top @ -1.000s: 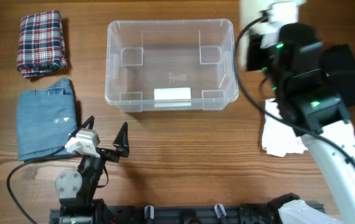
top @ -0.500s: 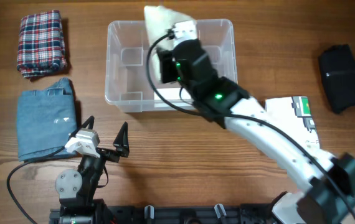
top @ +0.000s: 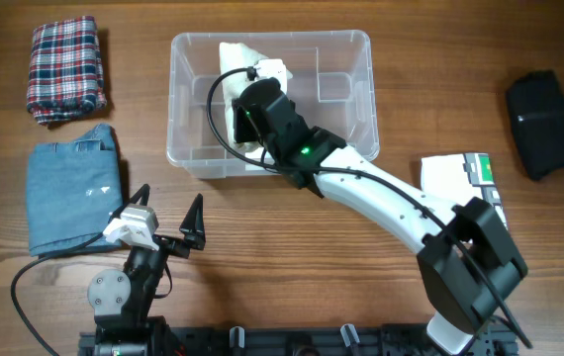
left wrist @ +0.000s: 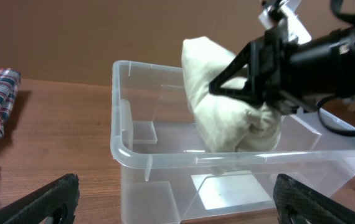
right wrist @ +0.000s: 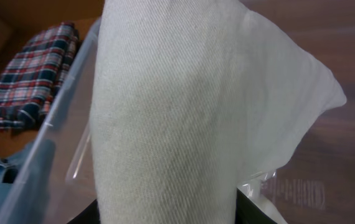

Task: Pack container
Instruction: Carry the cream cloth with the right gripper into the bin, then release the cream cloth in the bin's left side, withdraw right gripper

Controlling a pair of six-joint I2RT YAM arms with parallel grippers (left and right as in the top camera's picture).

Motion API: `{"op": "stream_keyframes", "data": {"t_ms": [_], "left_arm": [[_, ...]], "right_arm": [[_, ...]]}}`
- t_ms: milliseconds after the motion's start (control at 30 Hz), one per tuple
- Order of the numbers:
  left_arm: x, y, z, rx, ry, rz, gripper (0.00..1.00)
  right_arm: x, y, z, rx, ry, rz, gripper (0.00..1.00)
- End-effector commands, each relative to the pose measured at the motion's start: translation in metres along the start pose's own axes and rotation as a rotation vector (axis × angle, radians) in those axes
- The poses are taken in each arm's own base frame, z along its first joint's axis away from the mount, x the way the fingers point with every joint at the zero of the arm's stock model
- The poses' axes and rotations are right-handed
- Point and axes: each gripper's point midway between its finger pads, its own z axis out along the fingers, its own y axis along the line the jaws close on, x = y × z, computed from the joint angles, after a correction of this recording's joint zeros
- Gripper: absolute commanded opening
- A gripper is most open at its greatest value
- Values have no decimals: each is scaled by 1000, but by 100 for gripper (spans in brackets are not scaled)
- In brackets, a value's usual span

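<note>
The clear plastic container [top: 359,89] stands at the table's far middle; it also shows in the left wrist view [left wrist: 140,155]. My right gripper [top: 247,94] is shut on a folded cream garment [top: 235,57] and holds it inside the container's left half, above the floor. The garment fills the right wrist view [right wrist: 177,112] and hangs over the container in the left wrist view [left wrist: 227,106]. My left gripper [top: 168,222] is open and empty near the front edge, well short of the container.
A folded plaid garment [top: 64,69] lies at the far left, a folded denim garment [top: 69,183] below it. A black folded garment [top: 542,124] lies at the far right. A folded white garment lies right of the container.
My right arm swung left from the table's right side with the cream garment, over the container, then lowered it into the left half. The left arm has not moved.
</note>
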Motion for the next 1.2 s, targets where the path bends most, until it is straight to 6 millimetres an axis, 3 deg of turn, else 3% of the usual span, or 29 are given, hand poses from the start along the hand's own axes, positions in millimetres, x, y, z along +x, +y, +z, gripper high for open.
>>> {"op": "stream_keyframes", "data": {"t_ms": [0,67,100,267,300,433,633,767,867,967,1067,1133,1167], "left_arm": [[0,1,-1,-2,-6,24,100],[0,1,-1,-2,-6,24,100],[0,1,-1,-2,-6,24,100],[0,1,-1,-2,-6,24,100],[0,1,-1,-2,-6,24,100],[0,1,-1,-2,-6,24,100],[0,1,-1,-2,-6,24,100],[0,1,-1,-2,-6,24,100],[0,1,-1,-2,-6,24,100],[0,1,-1,-2,-6,24,100],[0,1,-1,-2,-6,24,100],[0,1,-1,-2,-6,24,100],[0,1,-1,-2,-6,24,100]], "right_arm": [[-5,1,8,13,-28,11,10],[-1,-3,12,32,-23,0,11],[2,-4,15,36,-18,-1,22],[3,8,17,-28,-11,-24,36],[3,18,17,-83,-5,-30,46],[-5,31,15,-145,-27,-12,51],[-2,28,16,-130,-21,-32,72],[-3,28,15,-129,-27,-57,69],[-12,32,12,-145,-54,-53,49],[-17,33,8,-145,-71,-118,43],[-33,24,0,-95,-116,-175,48],[-62,-2,-21,11,-174,-205,60],[-82,-26,-39,88,-200,-211,64]]}}
